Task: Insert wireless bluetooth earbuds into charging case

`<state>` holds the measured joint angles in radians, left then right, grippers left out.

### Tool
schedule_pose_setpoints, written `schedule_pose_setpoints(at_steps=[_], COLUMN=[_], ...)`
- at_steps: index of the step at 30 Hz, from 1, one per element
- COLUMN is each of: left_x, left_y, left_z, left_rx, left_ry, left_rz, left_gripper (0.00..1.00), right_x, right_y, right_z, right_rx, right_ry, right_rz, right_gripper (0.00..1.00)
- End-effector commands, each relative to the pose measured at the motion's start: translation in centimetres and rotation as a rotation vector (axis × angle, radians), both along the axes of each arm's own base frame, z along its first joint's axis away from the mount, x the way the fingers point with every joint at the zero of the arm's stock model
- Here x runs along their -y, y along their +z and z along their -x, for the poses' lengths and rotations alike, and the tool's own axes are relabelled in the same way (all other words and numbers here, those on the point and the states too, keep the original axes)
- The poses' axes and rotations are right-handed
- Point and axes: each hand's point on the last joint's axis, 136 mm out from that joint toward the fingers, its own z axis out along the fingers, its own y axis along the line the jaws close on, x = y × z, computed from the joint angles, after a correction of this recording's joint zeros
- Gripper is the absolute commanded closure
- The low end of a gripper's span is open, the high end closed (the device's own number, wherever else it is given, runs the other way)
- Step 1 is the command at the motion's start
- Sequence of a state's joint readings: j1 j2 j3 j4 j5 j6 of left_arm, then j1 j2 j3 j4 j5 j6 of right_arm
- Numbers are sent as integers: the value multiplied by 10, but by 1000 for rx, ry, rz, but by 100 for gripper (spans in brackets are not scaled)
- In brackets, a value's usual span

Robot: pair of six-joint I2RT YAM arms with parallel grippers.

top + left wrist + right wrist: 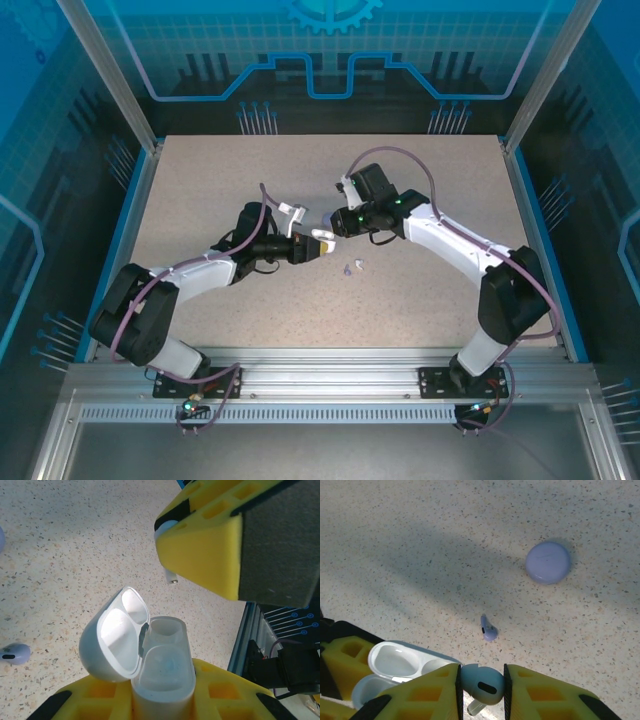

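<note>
- Nearest the lens is the left gripper (162, 700). Its fingers are clamped on the base of the case (162, 672). The case is held up off the table, with its lid (116, 641) swung open to one side. Both sockets look empty to us.
- Table (430, 180): speckled beige, with a few small bits near the middle.
- Right gripper (481, 686): the jaws are closed on the held earbud (479, 681), pinched across its head. The stem points toward the case. It hangs just above and beside the open case, not touching.
- Disc (548, 562): flat, round and purple, lying on the table well apart from the case. We don't count it as part of the job.
- Loose earbud (488, 629): lying on the table in front of the case, with nothing touching it.
- Risk, our call: the stem looks off to the side of its socket. A straight push could land it on the rim or hinge and jam.
- Risk: the pinch is on a rounded, glossy head. Pressure against the rim could twist the bud or squirt it out.
- Risk: pressing hard could tilt the case in the left fingers or knock the lid shut.
</note>
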<state>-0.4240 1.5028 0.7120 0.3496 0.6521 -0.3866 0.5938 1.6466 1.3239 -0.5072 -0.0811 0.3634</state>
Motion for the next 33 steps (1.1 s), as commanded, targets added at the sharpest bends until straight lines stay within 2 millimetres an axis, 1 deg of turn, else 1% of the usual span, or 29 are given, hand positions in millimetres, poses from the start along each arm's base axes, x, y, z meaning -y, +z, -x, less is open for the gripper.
schedule_pose_setpoints(at_steps=[1, 13, 24, 33], left_x=[8, 9, 9, 9], left_y=[20, 30, 33, 41], left_z=[-3, -3, -1, -3], left_rx=[68, 89, 92, 112], left_ry=[-41, -44, -47, -41], left_rz=[29, 43, 49, 63], left_gripper=[95, 95, 95, 95], right_x=[-11, -15, -19, -21], right_y=[27, 25, 23, 21], right_z=[3, 5, 6, 9], right_rx=[47, 53, 52, 50], right_ry=[26, 40, 57, 70], right_rz=[-43, -14, -2, 14], right_gripper=[73, 73, 73, 73])
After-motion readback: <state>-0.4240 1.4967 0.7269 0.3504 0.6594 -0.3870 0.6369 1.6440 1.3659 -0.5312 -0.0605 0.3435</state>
